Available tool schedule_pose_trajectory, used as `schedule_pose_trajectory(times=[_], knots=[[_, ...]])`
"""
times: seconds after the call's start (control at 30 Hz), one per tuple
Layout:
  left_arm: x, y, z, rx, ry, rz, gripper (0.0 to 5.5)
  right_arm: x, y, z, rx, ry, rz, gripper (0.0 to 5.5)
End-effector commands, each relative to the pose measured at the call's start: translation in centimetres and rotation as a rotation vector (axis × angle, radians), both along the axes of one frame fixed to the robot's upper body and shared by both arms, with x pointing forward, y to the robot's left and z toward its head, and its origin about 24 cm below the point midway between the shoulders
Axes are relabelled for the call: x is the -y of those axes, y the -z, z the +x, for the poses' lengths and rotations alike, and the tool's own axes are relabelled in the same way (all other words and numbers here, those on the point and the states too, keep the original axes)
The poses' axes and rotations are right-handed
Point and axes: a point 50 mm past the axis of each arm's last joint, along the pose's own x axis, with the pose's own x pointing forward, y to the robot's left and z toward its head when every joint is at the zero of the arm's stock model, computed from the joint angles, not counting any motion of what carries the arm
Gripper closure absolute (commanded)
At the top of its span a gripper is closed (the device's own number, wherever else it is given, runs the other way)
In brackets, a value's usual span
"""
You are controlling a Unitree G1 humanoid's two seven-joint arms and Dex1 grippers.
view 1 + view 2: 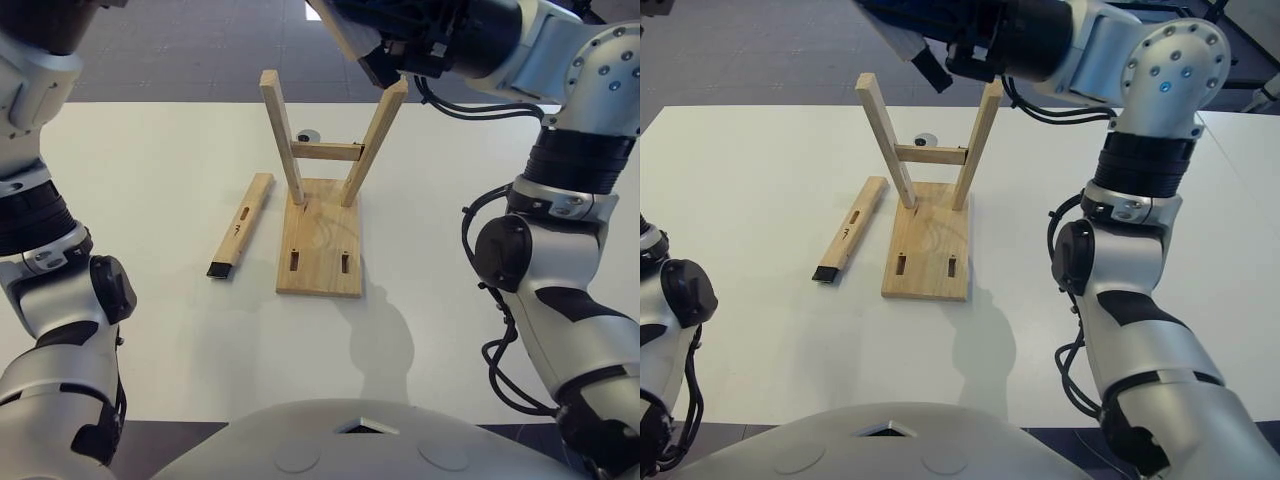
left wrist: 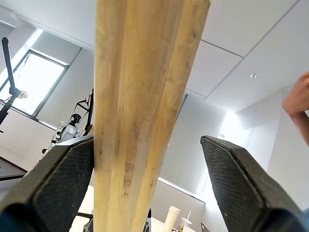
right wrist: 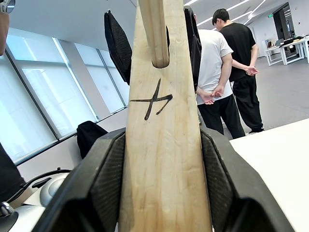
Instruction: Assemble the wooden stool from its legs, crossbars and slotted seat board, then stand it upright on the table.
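Two fingers (image 3: 110, 186) of the right gripper (image 1: 395, 72) are clamped on a separate leg held in the air, with wood against both pads. Another leg's long axis runs down, nearward and leftward to the far right corner of the seat board (image 1: 322, 275), which lies flat on the table (image 1: 150, 180). The left-hand leg (image 1: 283, 135) rises from the board's far left corner and leans the opposite way. The crossbar (image 1: 325, 152) joins the pair, which splay apart toward their tops. Both near slots (image 1: 297, 260) are unfilled. One loose leg (image 1: 240, 225) lies just left of the board, its long axis near-to-far, on the left arm's side. The left gripper (image 2: 147, 188) has its fingers apart about a wooden bar (image 2: 145, 96): one pad touches it, the other does not. Which part that bar is cannot be told. Judgement: assembly is roughly half done, and the loose leg lies nearer the left arm than the right.
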Motion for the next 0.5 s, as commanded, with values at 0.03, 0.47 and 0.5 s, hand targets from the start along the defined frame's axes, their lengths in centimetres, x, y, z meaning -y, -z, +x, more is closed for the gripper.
schedule_pose_trajectory(times=[0.03, 0.47, 0.5], knots=[[0.6, -0.9, -0.1, 0.016, 0.003, -0.003, 1.72, -0.2, 0.2, -0.5, 0.009, -0.019, 0.012, 3.44], [-0.8, -1.2, 0.3, 0.003, -0.027, -0.021, 1.72, -0.5, 0.9, -0.8, -0.011, -0.014, 0.017, 3.44], [-0.7, -1.1, 0.3, 0.001, -0.022, -0.013, 1.72, -0.6, 0.8, -0.8, -0.011, -0.016, 0.018, 3.44]])
